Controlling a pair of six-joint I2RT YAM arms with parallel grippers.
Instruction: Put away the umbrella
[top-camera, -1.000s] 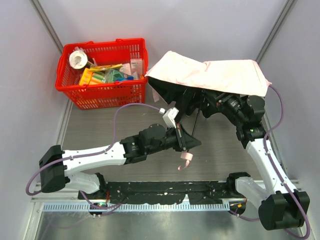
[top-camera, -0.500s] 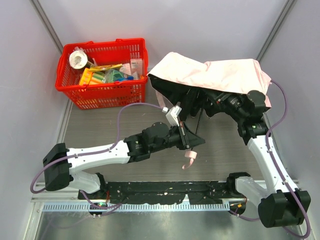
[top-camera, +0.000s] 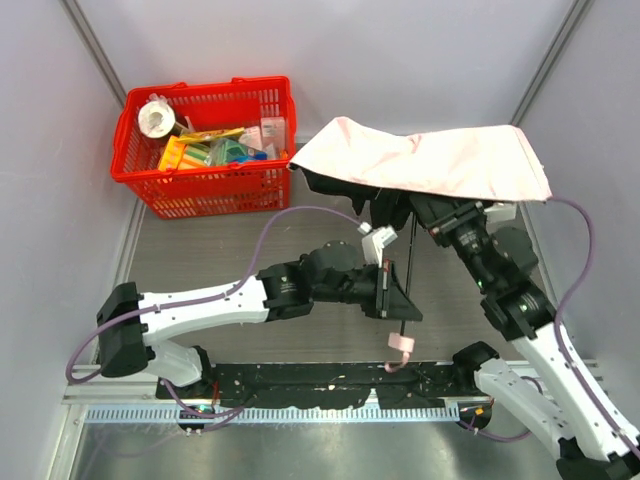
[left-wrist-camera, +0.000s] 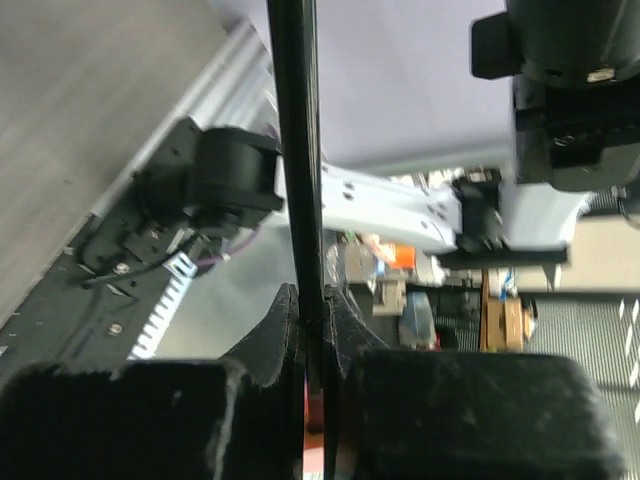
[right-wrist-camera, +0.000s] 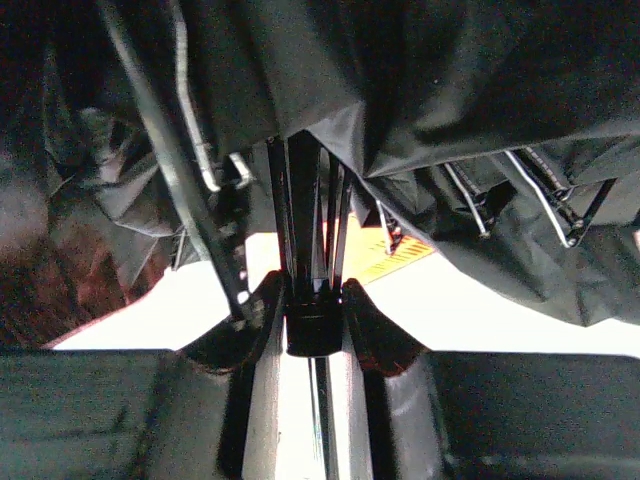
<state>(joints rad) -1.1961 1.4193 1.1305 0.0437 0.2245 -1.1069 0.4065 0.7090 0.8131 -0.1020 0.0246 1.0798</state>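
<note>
My left pincer (top-camera: 400, 303) is pressed together on the thin black shaft (top-camera: 407, 270) of the umbrella (top-camera: 430, 160), just above its pink handle (top-camera: 400, 346). Seen from overhead, the shaft's long axis runs 12 to 6 o'clock, with the open canopy (top-camera: 480, 165) at 12 and the handle at 6. My right pincer (right-wrist-camera: 313, 300), nearer the canopy, closely flanks the sliding collar (right-wrist-camera: 313, 335); whether it grips, I cannot tell. I judge the collar must travel toward 6 to fold things down.
</note>
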